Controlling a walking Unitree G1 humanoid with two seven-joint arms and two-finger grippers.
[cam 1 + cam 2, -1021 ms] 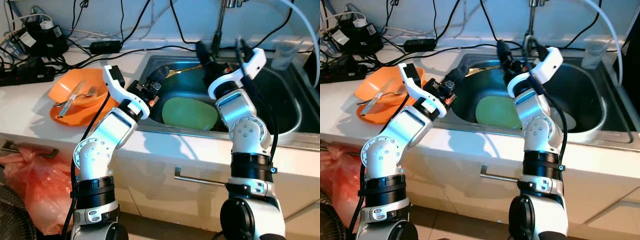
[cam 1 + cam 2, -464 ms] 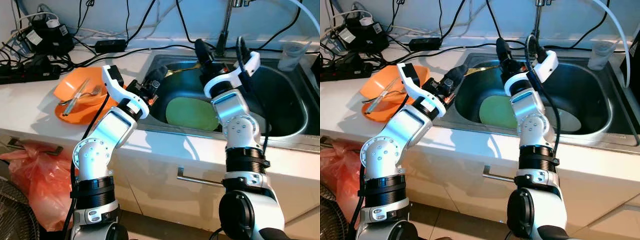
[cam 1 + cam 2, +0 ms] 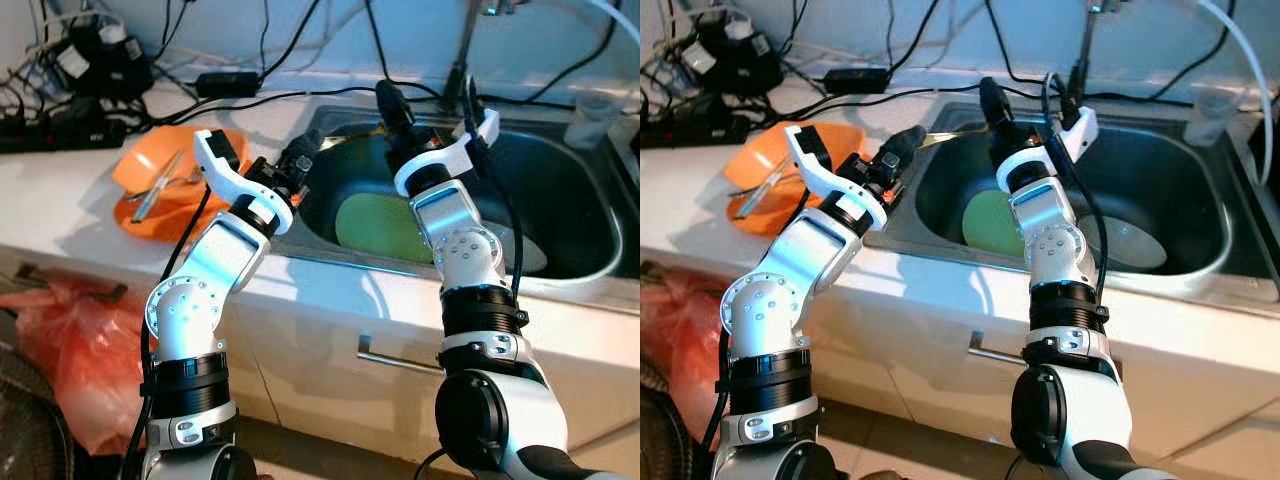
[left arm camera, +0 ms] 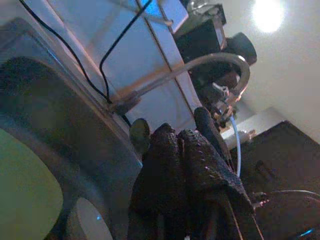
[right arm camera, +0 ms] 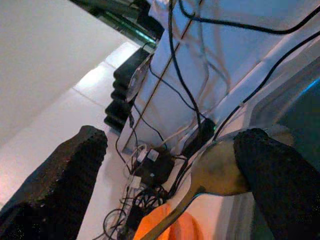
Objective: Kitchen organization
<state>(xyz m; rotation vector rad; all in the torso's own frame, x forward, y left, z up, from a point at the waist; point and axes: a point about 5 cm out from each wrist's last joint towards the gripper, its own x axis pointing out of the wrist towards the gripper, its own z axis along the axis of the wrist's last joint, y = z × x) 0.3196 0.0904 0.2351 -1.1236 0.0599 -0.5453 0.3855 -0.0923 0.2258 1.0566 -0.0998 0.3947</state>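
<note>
1. the steel sink (image 3: pixel 585 275) sat sunk in the white counter (image 3: pixel 60 205), and everything here is placed against it.
2. inside the sink a green plate (image 3: pixel 385 225) lay on the bottom toward the front wall, and a pale round plate (image 3: pixel 1125 243) lay just beside it, farther from the counter side.
3. on the counter beside the sink stood an orange bowl (image 3: pixel 165 180); a fork and at least one other piece of cutlery (image 3: pixel 155 190) rested in it, their handles leaning out over its rim.
4. a clear plastic cup (image 3: pixel 587 118) stood on the ledge at the sink's far back corner, and a tangle of black cables and power strips (image 3: pixel 70 90) lay on the counter behind the bowl.
5. a gold spoon (image 5: pixel 210 175) was over the sink's back corner nearest the bowl, its handle running toward the bowl.
6. the left gripper (image 3: pixel 300 160) reached over the sink's rim on the bowl side, fingers pressed together; it held the handle end of the spoon.
7. the right gripper (image 5: pixel 170 165) reached over the sink toward its back edge, elbow bent above the front rim; its fingers (image 5: pixel 270 170) stood wide apart, with the bowl of the spoon against one fingertip.
8. the tap (image 4: pixel 200 65) curved up behind the sink.
</note>
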